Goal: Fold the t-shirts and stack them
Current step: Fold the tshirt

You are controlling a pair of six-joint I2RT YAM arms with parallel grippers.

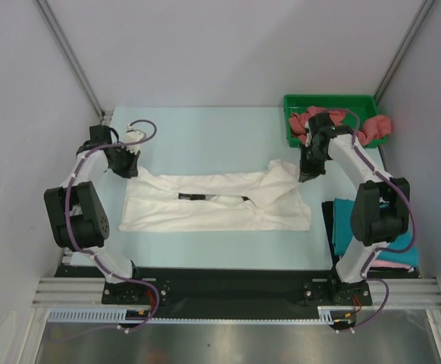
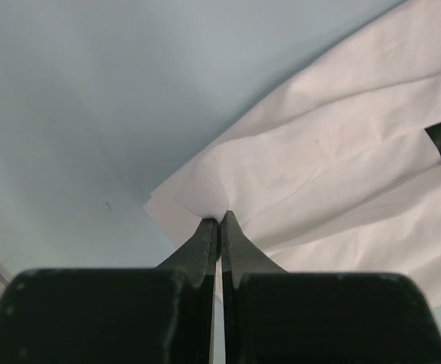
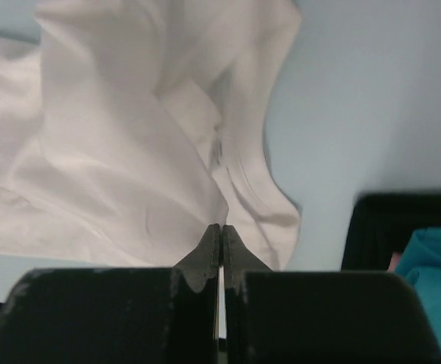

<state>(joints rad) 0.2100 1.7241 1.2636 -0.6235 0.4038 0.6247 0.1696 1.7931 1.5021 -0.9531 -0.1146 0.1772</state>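
Note:
The white t-shirt [image 1: 213, 201] lies spread across the middle of the table, its right side bunched and raised. My left gripper [image 1: 129, 171] is shut on its far left corner; in the left wrist view the closed tips [image 2: 220, 221] pinch the edge of the cloth [image 2: 342, 152]. My right gripper [image 1: 305, 176] is shut on the raised right end; in the right wrist view the closed tips [image 3: 221, 227] pinch a fold of the shirt [image 3: 129, 152]. Dusty red t-shirts [image 1: 372, 129] hang out of the green tray. A teal t-shirt [image 1: 342, 220] lies at the right edge, over a pink one [image 1: 395, 265].
The green tray [image 1: 330, 100] stands at the back right, just behind my right arm. The teal shirt also shows at the lower right of the right wrist view [image 3: 433, 265]. Grey walls close in the table on three sides.

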